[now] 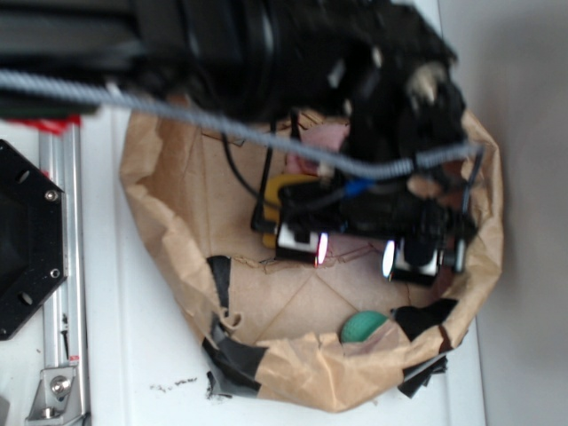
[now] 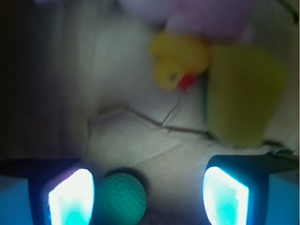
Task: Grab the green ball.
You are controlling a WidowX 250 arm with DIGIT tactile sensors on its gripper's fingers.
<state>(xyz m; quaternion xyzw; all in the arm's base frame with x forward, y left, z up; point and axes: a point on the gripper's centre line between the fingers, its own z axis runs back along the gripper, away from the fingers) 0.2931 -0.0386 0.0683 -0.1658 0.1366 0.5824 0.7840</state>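
Note:
The green ball is a small teal, dimpled ball lying on the brown paper floor, close beside my left finger. In the exterior view the green ball rests against the near paper wall of the bag. My gripper is open, its two glowing pads wide apart, and the ball lies between them toward the left pad. From outside, the gripper hangs over the bag floor, a little behind the ball.
A yellow rubber duck and a yellow sponge block lie farther in, with a pink soft thing behind. The crumpled brown paper bag walls everything in; black tape patches its front rim.

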